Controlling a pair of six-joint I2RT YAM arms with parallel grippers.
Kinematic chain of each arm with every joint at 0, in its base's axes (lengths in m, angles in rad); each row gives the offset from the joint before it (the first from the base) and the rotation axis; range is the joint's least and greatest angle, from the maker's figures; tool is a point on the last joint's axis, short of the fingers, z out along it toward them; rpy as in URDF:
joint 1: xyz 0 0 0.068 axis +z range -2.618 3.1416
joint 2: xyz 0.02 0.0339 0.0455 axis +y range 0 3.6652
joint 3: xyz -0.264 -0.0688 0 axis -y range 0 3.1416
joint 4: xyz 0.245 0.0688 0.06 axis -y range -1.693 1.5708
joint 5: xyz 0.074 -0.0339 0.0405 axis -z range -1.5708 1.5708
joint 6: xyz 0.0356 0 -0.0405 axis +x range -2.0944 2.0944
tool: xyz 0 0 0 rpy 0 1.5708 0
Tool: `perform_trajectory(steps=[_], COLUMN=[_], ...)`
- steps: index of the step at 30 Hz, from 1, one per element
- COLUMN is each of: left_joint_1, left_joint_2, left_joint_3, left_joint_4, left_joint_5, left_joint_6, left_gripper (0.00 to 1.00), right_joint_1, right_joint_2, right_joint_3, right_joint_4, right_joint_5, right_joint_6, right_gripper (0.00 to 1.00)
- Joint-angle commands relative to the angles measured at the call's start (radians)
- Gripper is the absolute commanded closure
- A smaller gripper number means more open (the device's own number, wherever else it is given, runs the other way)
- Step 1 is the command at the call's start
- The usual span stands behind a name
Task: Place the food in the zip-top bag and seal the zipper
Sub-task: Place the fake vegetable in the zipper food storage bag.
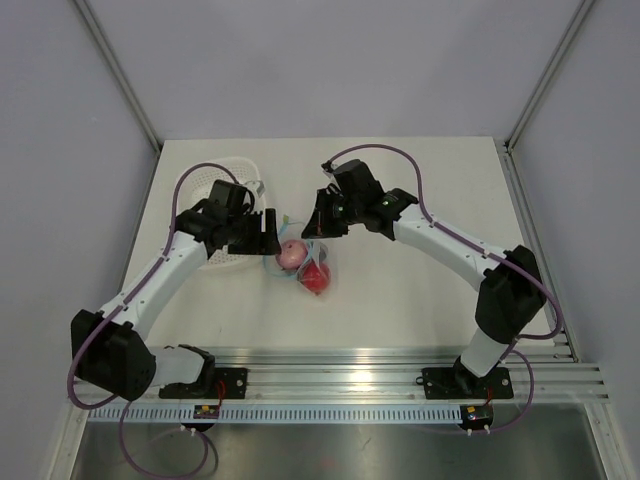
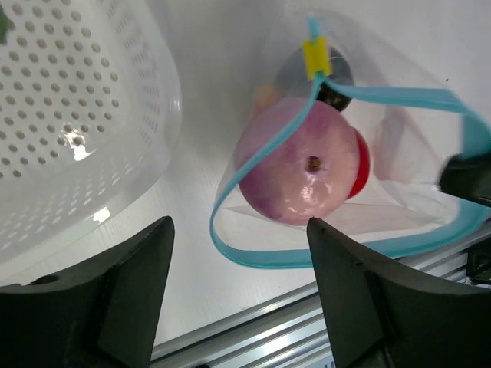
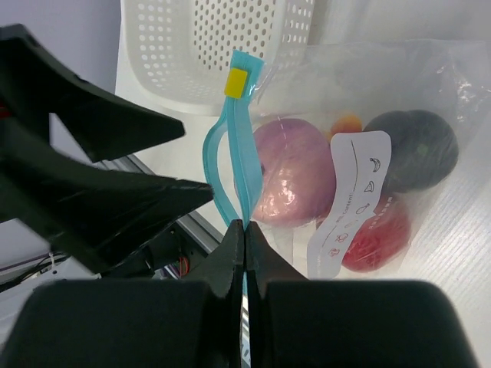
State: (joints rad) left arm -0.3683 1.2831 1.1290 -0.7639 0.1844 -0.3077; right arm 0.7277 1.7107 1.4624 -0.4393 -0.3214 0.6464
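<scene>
The clear zip-top bag (image 1: 303, 265) hangs between my grippers. Inside are a pink roundish piece (image 2: 299, 172), a red piece (image 2: 359, 161) and a dark roundish piece (image 3: 418, 149). The light blue zipper (image 2: 307, 257) gapes open in a loop, with a yellow slider (image 2: 316, 57) at its far end. My right gripper (image 3: 244, 226) is shut on the zipper strip (image 3: 244, 165) near the mouth's end. My left gripper (image 2: 239, 230) is open and empty, just short of the bag's mouth. A dark green scrap (image 2: 4, 27) shows in the basket at the frame's edge.
A white perforated basket (image 2: 84, 130) stands to the left of the bag, close to my left gripper (image 1: 262, 235). An aluminium rail (image 1: 380, 375) runs along the table's near edge. Grey walls enclose the table on three sides.
</scene>
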Motion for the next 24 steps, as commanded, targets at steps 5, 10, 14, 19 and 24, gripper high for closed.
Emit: perform_trajectory(steps=[5, 10, 14, 19, 24], left_joint_1=[0.002, 0.002, -0.006, -0.011, -0.017], left_joint_2=[0.01, -0.065, -0.085, -0.166, -0.134], left_joint_3=[-0.109, -0.11, -0.058, -0.07, -0.109], left_joint_4=[0.132, 0.189, 0.186, 0.319, 0.368], left_joint_5=[0.012, 0.027, 0.134, 0.342, 0.282], left_joint_6=[-0.047, -0.099, -0.136, -0.293, -0.382], left_gripper=[0.55, 1.0, 1.0, 1.0, 1.0], right_joint_1=[0.007, 0.007, 0.007, 0.009, 0.009], right_joint_2=[-0.069, -0.076, -0.071, -0.091, -0.079], right_joint_3=[-0.014, -0.011, 0.033, 0.093, 0.061], right_joint_4=[0.036, 0.021, -0.039, -0.116, -0.133], right_joint_5=[-0.038, -0.019, 0.011, 0.051, 0.151], right_joint_6=[-0.027, -0.048, -0.082, -0.129, -0.174], right_gripper=[1.0, 1.0, 1.0, 1.0, 1.0])
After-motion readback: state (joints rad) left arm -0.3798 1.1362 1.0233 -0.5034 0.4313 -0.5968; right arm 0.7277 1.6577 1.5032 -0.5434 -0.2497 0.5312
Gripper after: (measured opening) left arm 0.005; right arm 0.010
